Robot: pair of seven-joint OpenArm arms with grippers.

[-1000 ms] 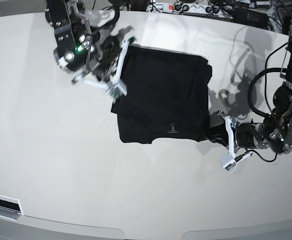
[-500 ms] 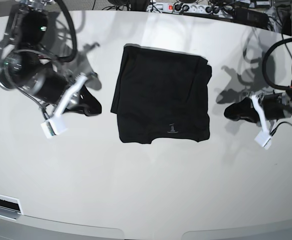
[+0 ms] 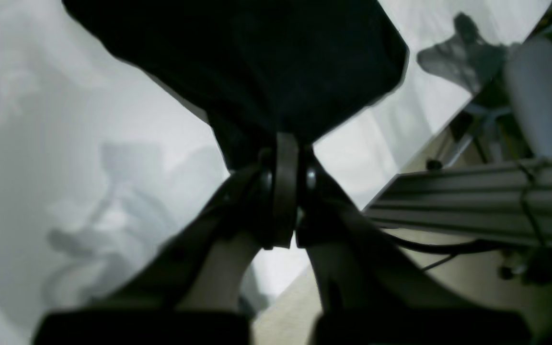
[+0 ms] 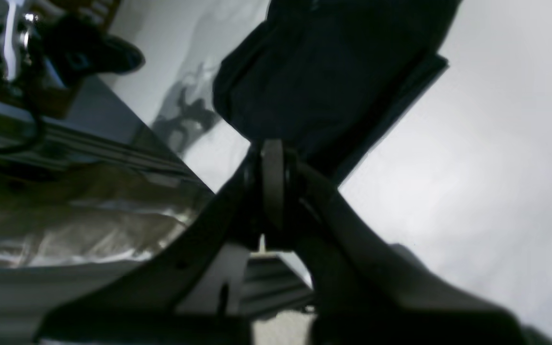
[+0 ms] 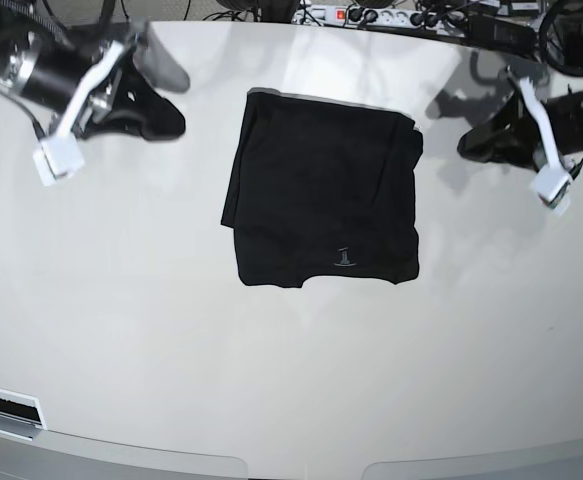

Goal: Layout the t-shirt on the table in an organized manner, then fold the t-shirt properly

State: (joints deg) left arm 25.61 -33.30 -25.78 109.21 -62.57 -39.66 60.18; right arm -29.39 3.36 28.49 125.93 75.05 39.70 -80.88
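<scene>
Two tools hang clear of the t-shirt [image 5: 323, 200], which lies folded into a compact dark block near the middle of the tabletop [image 5: 291, 380], its small grey logo facing up. The left tool [image 5: 481, 140] and right tool [image 5: 166, 118] both have their jaws pressed together and hold nothing. The fold looks essentially finished. To do well from here, the arms should stay high and apart from the cloth, since any brush could drag a layer askew. The upper right corner looks slightly bunched; pressing it flat would tidy the result.
</scene>
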